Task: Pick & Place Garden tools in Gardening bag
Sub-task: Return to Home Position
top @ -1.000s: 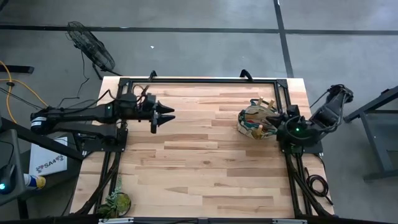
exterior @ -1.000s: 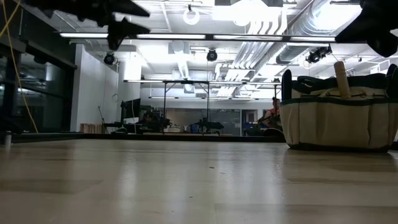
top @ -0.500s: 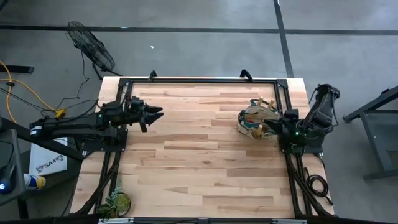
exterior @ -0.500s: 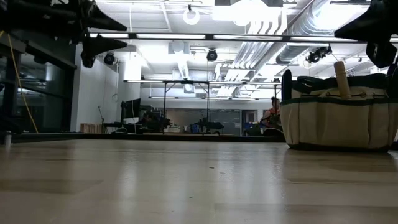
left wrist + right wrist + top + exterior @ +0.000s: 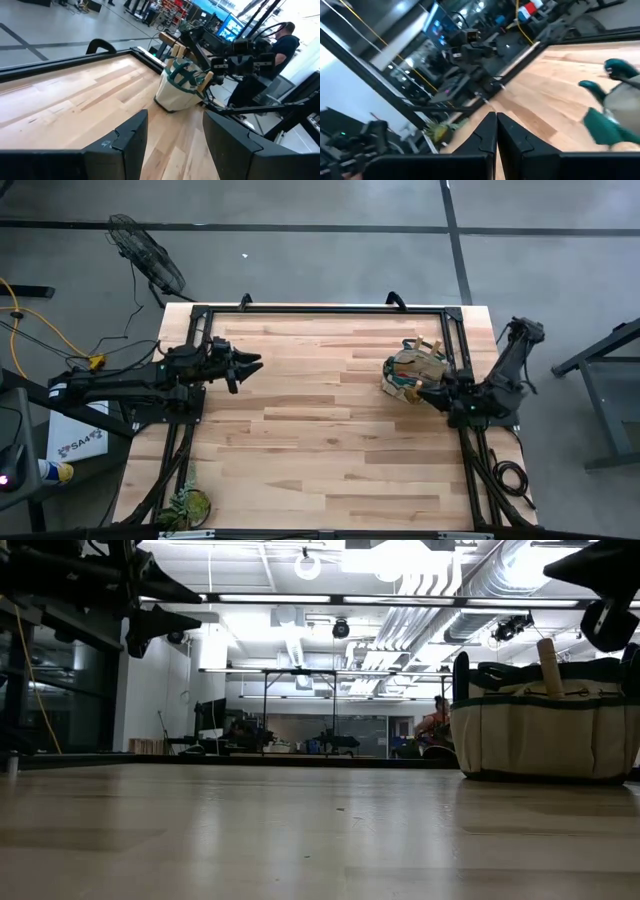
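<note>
On the floor at the far left of the high view, beside the table (image 5: 330,440), you will find a white box (image 5: 72,442) whose printed mark reads "SA4", as far as it can be made out. No other writing is legible in any view.

Next, locate the left gripper (image 5: 250,366) above the left edge of the table. Its fingers (image 5: 131,131) are partly open and hold nothing. In the low view it hangs high above the boards (image 5: 200,602). It has pulled back toward the left edge since one second ago and has hardly shifted over the last half second.

The bag (image 5: 412,370) stands upright near the right edge of the table, toward the far side. Wooden handles (image 5: 430,348) stick up out of its top; confirm this in the low view, where one pale handle (image 5: 548,665) rises above the rim of the bag (image 5: 545,740). The bag has not moved between frames.

The right gripper (image 5: 425,393) sits just beside the near side of the bag, pointing toward the table's middle. Its fingers (image 5: 487,127) are pressed together with nothing between them. Half a second ago this arm was folded much the same at the table's right edge; it is now at about the same height.
</note>
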`<state>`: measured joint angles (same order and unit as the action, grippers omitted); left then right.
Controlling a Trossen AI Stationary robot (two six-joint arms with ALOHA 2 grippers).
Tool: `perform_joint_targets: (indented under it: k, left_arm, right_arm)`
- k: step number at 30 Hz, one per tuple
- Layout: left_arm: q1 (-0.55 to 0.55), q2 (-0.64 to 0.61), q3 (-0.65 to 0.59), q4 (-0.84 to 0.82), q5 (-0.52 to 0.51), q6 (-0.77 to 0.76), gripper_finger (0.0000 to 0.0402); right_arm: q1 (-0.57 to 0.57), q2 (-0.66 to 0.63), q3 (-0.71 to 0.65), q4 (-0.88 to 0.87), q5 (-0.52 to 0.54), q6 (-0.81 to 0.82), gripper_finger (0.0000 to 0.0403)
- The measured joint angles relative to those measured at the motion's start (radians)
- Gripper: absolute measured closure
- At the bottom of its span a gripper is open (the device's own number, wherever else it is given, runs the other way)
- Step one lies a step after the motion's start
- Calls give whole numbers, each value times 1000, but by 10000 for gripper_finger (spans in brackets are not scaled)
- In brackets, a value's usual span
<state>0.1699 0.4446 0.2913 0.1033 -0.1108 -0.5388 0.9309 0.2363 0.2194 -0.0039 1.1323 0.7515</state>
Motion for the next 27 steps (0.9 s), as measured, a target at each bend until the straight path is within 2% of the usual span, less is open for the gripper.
perform_joint_targets:
  k: [5, 9, 18, 22, 27]
  left_arm:
    - [0, 0, 0, 1, -1, -1, 215]
    - [0, 0, 0, 0, -5, -8, 215]
    - [0, 0, 0, -1, -5, -8, 215]
    - [0, 0, 0, -1, -5, -8, 215]
    - [0, 0, 0, -1, 1, -16, 215]
  right_arm:
    - [-95, 1, -95, 288, -117, -151, 401]
    - [-210, 1, -113, 376, -253, -229, 401]
    - [-508, 17, -142, 364, -621, -240, 401]
    - [-590, 32, -142, 326, -738, -310, 401]
    - [-650, 29, -142, 229, -841, -298, 401]
